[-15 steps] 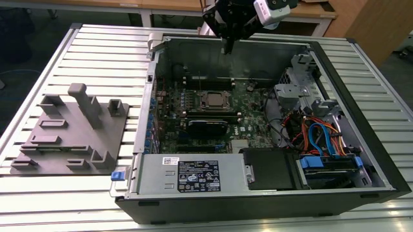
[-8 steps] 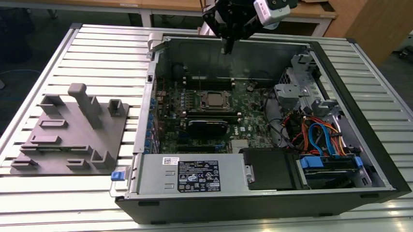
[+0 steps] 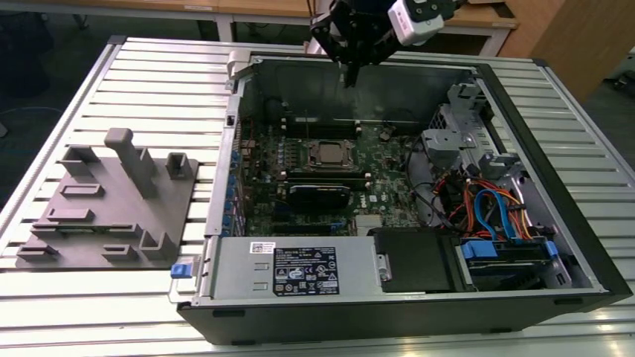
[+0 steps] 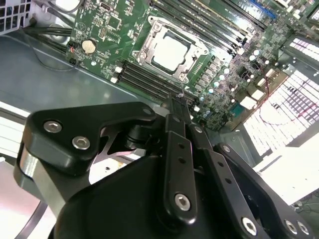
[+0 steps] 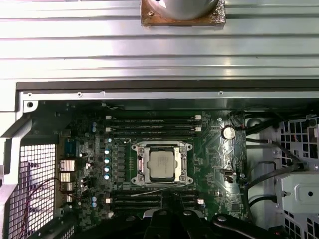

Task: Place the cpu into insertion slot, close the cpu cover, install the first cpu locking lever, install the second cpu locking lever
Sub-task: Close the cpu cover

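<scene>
The cpu (image 3: 329,154) sits in the insertion slot (image 3: 309,154) at the centre of the exterior view. From the gripper (image 3: 349,79) at top centre, you have it lower in the frame and slightly toward the exterior view's left. The gripper's fingers are pressed together, holding nothing.

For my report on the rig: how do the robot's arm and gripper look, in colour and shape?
The gripper is black: flat linkage bars joined by silver screws, narrowing to slim jaws. In the exterior view a white box sits at its black wrist.
</scene>
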You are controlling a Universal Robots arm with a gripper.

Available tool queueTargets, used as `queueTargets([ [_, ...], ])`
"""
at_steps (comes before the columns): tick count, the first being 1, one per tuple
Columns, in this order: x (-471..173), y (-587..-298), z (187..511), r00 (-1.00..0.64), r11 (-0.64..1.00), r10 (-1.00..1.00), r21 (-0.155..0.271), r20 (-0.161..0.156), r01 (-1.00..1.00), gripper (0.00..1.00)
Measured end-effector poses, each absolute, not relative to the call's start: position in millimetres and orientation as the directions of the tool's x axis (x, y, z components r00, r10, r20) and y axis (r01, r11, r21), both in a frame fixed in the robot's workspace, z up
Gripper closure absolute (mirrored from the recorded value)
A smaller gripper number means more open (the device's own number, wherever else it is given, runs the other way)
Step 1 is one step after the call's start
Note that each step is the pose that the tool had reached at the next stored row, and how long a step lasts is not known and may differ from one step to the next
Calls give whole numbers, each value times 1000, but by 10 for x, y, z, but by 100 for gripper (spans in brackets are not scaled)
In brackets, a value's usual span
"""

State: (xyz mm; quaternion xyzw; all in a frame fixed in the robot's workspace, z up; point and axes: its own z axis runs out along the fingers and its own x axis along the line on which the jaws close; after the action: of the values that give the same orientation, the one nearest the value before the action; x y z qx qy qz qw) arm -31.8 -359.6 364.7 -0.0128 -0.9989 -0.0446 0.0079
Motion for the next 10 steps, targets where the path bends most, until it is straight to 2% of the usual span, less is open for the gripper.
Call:
queueTargets([
  [10,-320,-3596,3488,-1000,996,25,89,12,26,90],
])
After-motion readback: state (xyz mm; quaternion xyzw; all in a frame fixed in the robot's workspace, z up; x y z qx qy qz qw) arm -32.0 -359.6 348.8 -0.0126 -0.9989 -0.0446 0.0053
